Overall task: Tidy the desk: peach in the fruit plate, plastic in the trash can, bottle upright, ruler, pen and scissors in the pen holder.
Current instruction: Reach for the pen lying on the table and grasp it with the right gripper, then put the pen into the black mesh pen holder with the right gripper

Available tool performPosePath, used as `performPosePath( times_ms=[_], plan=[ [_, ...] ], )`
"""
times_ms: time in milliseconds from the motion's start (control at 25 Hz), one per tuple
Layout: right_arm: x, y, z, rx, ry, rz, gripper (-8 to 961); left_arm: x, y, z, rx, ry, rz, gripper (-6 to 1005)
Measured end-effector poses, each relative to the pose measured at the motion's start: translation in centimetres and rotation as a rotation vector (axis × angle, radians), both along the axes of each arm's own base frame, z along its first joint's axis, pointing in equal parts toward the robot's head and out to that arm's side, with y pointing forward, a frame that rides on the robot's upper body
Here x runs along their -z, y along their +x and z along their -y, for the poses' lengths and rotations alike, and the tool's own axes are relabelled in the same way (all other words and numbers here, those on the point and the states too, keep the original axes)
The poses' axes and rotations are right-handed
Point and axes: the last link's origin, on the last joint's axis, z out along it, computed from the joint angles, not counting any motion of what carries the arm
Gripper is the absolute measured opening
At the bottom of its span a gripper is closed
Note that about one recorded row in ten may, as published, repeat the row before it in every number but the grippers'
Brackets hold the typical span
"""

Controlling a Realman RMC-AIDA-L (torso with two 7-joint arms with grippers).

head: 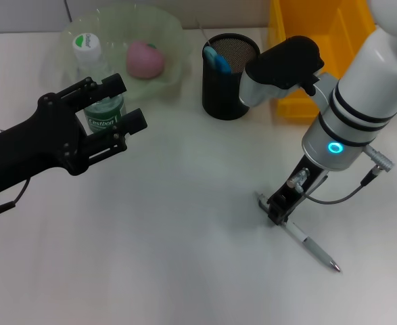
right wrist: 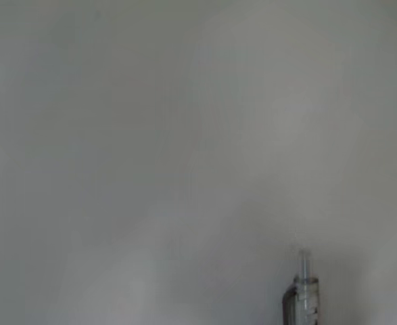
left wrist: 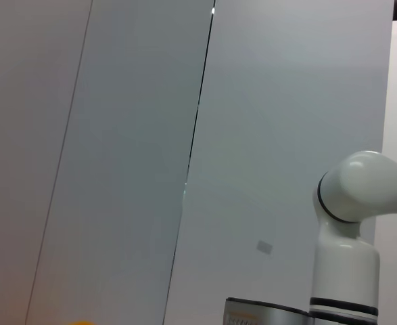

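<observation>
Down low, the right claw [head: 277, 208] is closing around one end of the pen [head: 311, 246], which lies flat on the white desk [head: 171, 257]. Left claw [head: 120, 108] is held up w/ fingers spread, just in front of the upright bottle [head: 98, 88]. Peach [head: 145, 59] sits in the fruit plate [head: 168, 30], beside the black pen holder [head: 226, 74] & yellow bin [head: 333, 40].
</observation>
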Motion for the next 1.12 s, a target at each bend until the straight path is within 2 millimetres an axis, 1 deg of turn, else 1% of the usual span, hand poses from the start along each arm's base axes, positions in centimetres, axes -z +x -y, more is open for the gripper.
performPosePath(
  times_ms=[40,120,800,1120],
  plan=[
    [0.0,-0.01,0.0,0.0,0.0,0.0,318,0.0,0.0,0.0,0.0,0.0,0.0,700],
    [0.01,-0.05,-0.01,-0.001,-0.001,0.0,206,0.01,0.02,-0.04,0.0,0.0,0.0,700],
    [0.4,0.0,0.36,-0.022,-0.024,0.019,143,-0.01,0.08,-0.1,0.002,0.001,0.001,700],
    [0.38,-0.15,0.32,-0.028,-0.021,0.015,142,-0.01,0.05,-0.07,0.001,0.001,0.001,700]
  ],
)
